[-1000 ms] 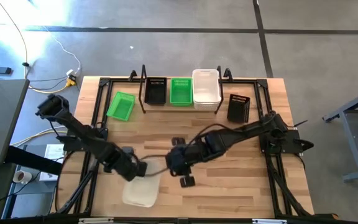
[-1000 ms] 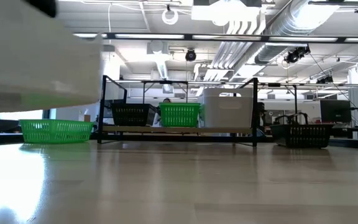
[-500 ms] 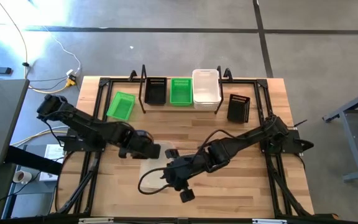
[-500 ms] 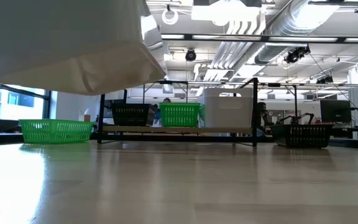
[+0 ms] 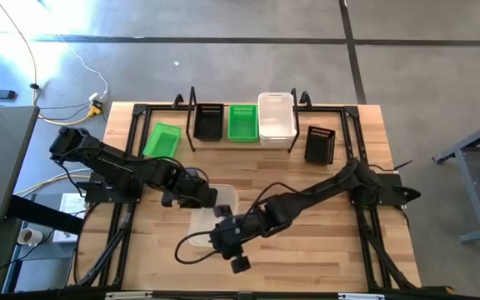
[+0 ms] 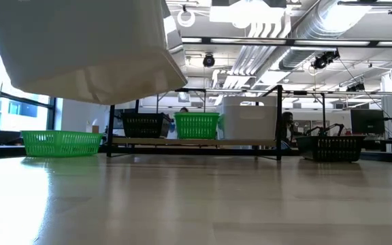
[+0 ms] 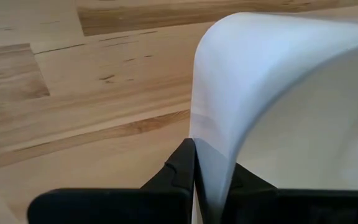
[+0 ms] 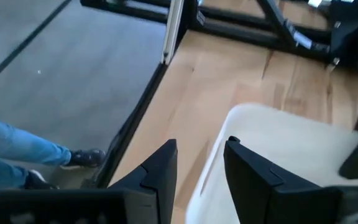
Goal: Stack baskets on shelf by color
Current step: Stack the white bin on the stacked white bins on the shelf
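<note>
Left gripper (image 5: 209, 197) is clamped on the rim of a white basket (image 5: 211, 218), which hangs clear of the tabletop (image 5: 323, 242) near its front-centre; in the low view the basket (image 6: 87, 47) floats well above the wood surface. Left wrist view shows both fingers (image 7: 182, 171) pinching the thin white wall (image 7: 278, 112). Right gripper (image 5: 223, 240) sits at the basket's near end with fingers spread, not gripping; in the right wrist view its fingers (image 8: 163, 168) straddle the rim of the white basket (image 8: 272, 149) with a gap on both sides. On the shelf (image 5: 240, 137) at the table's back: a black basket (image 5: 208, 122), a green basket (image 5: 242, 122) and a white stack (image 5: 277, 117), side by side. A second green basket (image 5: 162, 141) lies on the table just left of the shelf; a second black basket (image 5: 320, 144) lies to its right.
</note>
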`<state>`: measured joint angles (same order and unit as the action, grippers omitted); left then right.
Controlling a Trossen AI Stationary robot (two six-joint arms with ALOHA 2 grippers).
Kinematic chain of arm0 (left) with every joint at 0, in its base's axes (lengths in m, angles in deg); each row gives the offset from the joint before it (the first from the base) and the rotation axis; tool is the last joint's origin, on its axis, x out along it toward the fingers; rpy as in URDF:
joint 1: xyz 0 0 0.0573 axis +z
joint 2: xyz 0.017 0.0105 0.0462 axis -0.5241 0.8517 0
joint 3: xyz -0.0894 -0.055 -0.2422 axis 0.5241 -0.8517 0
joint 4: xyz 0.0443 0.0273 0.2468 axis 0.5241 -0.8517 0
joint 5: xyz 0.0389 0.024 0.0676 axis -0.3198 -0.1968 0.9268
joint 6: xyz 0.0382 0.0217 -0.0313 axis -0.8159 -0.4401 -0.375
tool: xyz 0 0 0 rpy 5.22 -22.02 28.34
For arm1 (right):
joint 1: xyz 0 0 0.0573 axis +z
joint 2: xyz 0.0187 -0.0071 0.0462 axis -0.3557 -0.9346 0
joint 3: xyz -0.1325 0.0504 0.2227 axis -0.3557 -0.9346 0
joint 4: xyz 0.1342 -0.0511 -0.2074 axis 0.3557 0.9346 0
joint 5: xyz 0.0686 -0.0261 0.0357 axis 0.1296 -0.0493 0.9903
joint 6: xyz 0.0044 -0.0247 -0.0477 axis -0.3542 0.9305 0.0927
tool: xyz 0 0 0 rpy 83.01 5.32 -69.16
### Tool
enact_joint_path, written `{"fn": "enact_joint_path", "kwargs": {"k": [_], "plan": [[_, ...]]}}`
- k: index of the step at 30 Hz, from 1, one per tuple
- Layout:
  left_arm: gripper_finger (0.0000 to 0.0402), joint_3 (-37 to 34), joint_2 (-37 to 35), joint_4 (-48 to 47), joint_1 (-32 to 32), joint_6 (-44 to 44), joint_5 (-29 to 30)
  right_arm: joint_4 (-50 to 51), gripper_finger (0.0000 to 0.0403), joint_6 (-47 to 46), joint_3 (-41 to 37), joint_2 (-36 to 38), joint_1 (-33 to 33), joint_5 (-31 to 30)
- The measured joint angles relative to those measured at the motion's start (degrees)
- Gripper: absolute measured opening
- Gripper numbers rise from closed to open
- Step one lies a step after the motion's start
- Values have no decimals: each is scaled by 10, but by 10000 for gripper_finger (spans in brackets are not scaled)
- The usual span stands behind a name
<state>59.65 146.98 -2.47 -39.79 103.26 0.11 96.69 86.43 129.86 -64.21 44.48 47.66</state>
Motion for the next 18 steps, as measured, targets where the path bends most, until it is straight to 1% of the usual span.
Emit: {"fn": "enact_joint_path", "kwargs": {"k": [9, 18], "plan": [[0, 0, 0, -10, 7, 1, 13, 12, 119, -20, 0, -34, -1, 8], [0, 0, 0, -4, 8, 6, 20, 56, 119, -37, 0, -41, -11, -27]]}}
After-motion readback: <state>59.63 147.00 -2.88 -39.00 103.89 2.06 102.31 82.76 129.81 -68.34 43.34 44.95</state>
